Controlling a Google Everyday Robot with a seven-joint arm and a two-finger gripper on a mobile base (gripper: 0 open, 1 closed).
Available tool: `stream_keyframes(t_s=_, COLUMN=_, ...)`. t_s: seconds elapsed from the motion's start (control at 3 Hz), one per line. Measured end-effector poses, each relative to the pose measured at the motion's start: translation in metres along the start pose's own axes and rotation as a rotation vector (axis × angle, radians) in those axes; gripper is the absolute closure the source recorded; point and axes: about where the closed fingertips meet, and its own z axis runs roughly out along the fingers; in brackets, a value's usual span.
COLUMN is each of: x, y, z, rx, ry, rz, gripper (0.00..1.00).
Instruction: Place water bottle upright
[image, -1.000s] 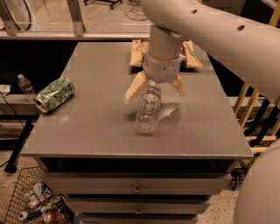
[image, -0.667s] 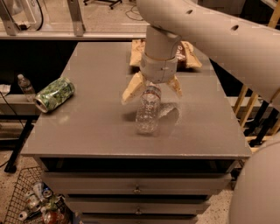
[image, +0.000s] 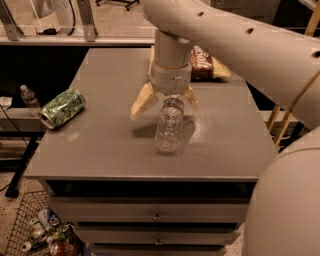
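— Water bottle (image: 169, 129): where was it when you looked?

— Lying on its side near the middle of the table (image: 110, 150), in the same spot as a second before. The tool (image: 165, 110) hung right over its top, one finger on each side of the neck, both spread wide and pinching nothing.

— Had anything moved, then?

— The arm (image: 225, 35) had. Its wrist had slid to my left, so it sat more squarely above the bottle, and more of the snack bag (image: 206, 64) behind it showed.

— What did you count?

— Two clear bottles: that one, and a smaller bottle (image: 29, 98) off to the left, beyond the table. One green can (image: 62, 108), one snack bag, two tan fingers (image: 144, 101), and three drawers (image: 157, 210) under the tabletop.

— What was it all made of?

— The bottle was clear ribbed plastic, a rounded cylinder. The can was a leaf-patterned cylinder lying on its side by the left edge. The tabletop was flat, matte gray. The fingers were wedge-shaped, and the arm was a smooth pale shell dotted with small holes. A wire basket (image: 20, 220) of odds and ends sat on the floor.
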Motion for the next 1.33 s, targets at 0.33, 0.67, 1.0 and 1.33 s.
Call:
stream_keyframes(t_s=0.33, x=-0.0051, y=0.0053, z=0.0024, rx=0.017, ry=-0.004, rz=-0.011, gripper=0.18)
stream_keyframes(t_s=0.67, x=-0.0076, y=0.0077, z=0.0049, rx=0.018, ry=-0.007, rz=-0.025, gripper=0.42)
stream_keyframes(t_s=1.0, x=-0.008, y=0.0068, z=0.0051, rx=0.0, ry=-0.015, rz=-0.038, gripper=0.65)
stream_keyframes(t_s=1.33, x=-0.0051, y=0.0059, z=-0.0041, rx=-0.069, ry=-0.08, rz=-0.093, gripper=0.88)
